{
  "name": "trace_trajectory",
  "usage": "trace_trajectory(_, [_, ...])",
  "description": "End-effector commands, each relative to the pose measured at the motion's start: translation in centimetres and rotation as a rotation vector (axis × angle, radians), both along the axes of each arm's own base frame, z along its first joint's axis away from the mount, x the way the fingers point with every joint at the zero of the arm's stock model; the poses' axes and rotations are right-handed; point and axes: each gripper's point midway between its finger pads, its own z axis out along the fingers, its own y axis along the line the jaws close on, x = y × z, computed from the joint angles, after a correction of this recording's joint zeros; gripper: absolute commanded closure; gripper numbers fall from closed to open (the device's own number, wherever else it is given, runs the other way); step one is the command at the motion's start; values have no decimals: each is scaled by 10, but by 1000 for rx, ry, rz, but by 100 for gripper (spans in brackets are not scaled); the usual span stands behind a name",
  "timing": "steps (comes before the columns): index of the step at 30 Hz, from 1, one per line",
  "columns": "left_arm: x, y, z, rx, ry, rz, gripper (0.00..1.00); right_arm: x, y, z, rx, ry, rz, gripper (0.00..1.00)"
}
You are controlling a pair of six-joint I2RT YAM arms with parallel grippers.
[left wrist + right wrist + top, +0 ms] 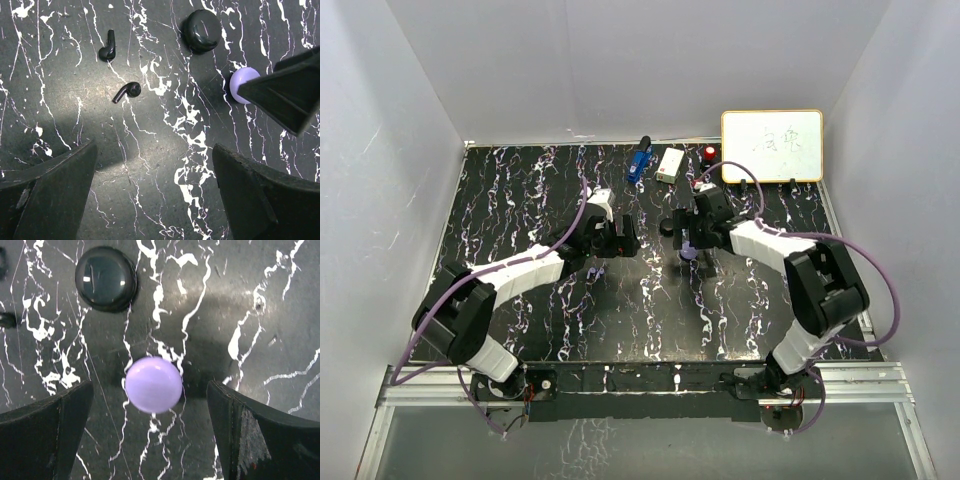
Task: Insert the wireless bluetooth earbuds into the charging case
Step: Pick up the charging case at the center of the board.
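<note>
two black earbuds (127, 91), seen whole only from left wrist

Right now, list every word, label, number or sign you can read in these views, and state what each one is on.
Nothing can be quoted; no text here is legible.
whiteboard: faint handwritten marks, too blurred to read.
white box: too small to show any print.
black case: only light reflections on the lid, no logo or lettering.
lilac case: plain, no text.
</note>
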Motion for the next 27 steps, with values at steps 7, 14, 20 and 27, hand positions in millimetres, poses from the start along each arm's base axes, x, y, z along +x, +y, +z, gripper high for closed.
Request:
trace_trajectory(7, [2, 2, 32, -24, -79, 18, 4, 59, 36, 13, 56, -98, 27, 6])
trace_trajectory(14, [0, 9, 32, -19, -84, 40, 4, 74, 51, 9, 70, -106, 52, 6])
trace_trajectory(20, [-2, 16, 33, -9, -92, 62, 4, 78, 62, -1, 34, -101, 73, 8])
trace_trajectory(27, [-4, 20, 31, 7, -89, 75, 4, 79, 74, -7, 17, -98, 89, 9])
